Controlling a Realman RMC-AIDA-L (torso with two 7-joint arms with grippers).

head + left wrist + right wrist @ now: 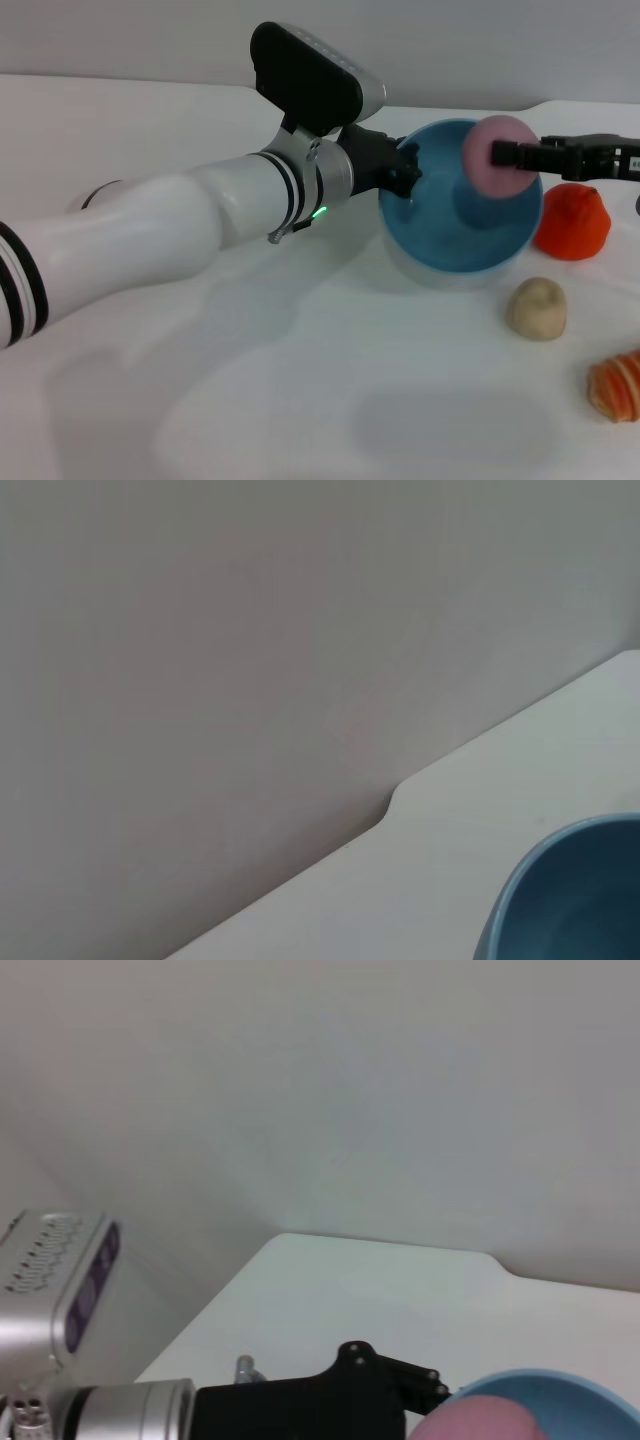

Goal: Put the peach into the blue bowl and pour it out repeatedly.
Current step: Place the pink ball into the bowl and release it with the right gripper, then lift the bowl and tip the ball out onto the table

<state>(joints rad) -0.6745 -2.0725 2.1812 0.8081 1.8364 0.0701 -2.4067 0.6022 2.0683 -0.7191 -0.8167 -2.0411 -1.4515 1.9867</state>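
The blue bowl [440, 238] is upright with its opening facing up, right of the table's middle. My left gripper [405, 170] is shut on its left rim, the arm reaching across from the left. The pink peach [482, 165] hangs in front of the bowl's upper right rim, with my right gripper [500, 155] opening on it from the right. The left wrist view shows only a piece of the bowl [570, 905]. In the right wrist view I see the peach [480, 1425], the bowl's rim [565, 1385] and the left gripper [375, 1380].
An orange-red pointed fruit [572, 222] sits just right of the bowl. A beige lump [537, 307] lies in front of it, and an orange striped toy food [617, 385] lies at the right edge. The table's back edge meets a pale wall.
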